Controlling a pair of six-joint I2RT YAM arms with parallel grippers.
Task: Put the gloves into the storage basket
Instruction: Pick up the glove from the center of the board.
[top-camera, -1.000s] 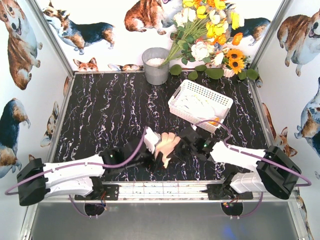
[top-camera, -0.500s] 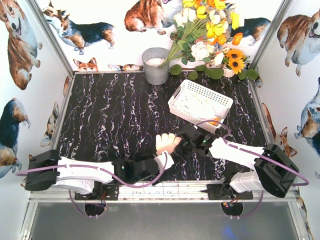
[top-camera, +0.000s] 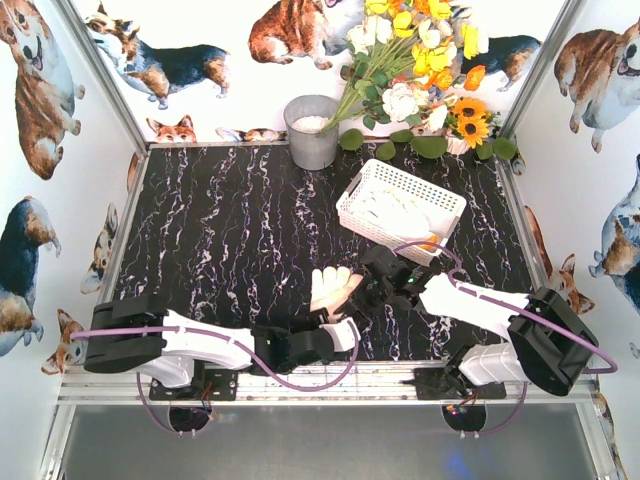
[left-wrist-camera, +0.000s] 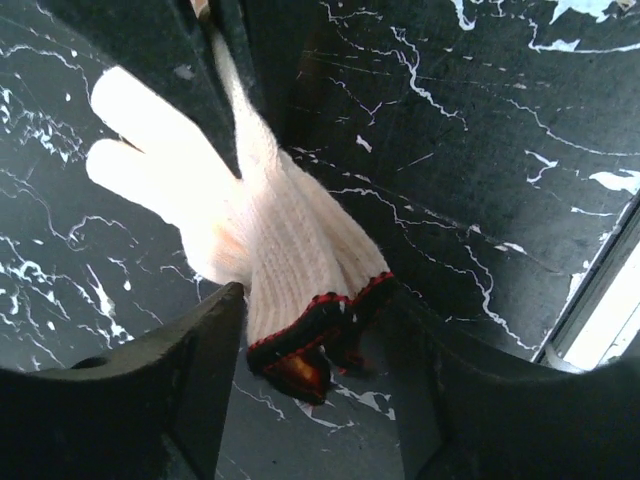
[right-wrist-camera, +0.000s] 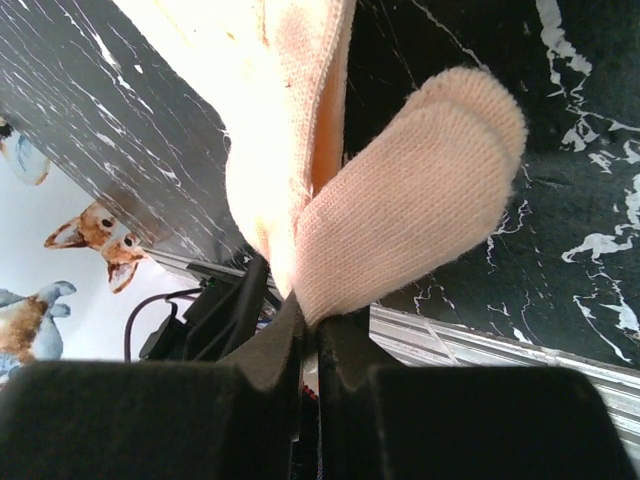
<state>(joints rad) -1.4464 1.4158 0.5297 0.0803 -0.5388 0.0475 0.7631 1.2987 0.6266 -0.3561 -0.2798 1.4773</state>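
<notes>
Storage basket (top-camera: 375, 232), right side of desk (top-camera: 220, 230): pale gloves (top-camera: 395, 210) inside. Cream knit glove (left-wrist-camera: 290, 240), red-black cuff, near front edge. Right gripper (right-wrist-camera: 305, 325) jaws clamped on it. Left gripper (left-wrist-camera: 320, 340) jaws straddle cuff; grip unclear.

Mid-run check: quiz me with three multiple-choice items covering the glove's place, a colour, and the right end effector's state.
1. Where is the glove relative to the basket?
A. inside it
B. outside it, on the near side
C. behind it

2. What colour is the stitching along the cuff?
A. blue
B. red
C. green

3. The right end effector is:
A. wide open
B. out of view
C. shut on the glove

Answers:
1. B, because the top view shows the glove in front of the basket.
2. B, because the left wrist view shows a red line.
3. C, because the right wrist view shows it pinching the knit.
</notes>
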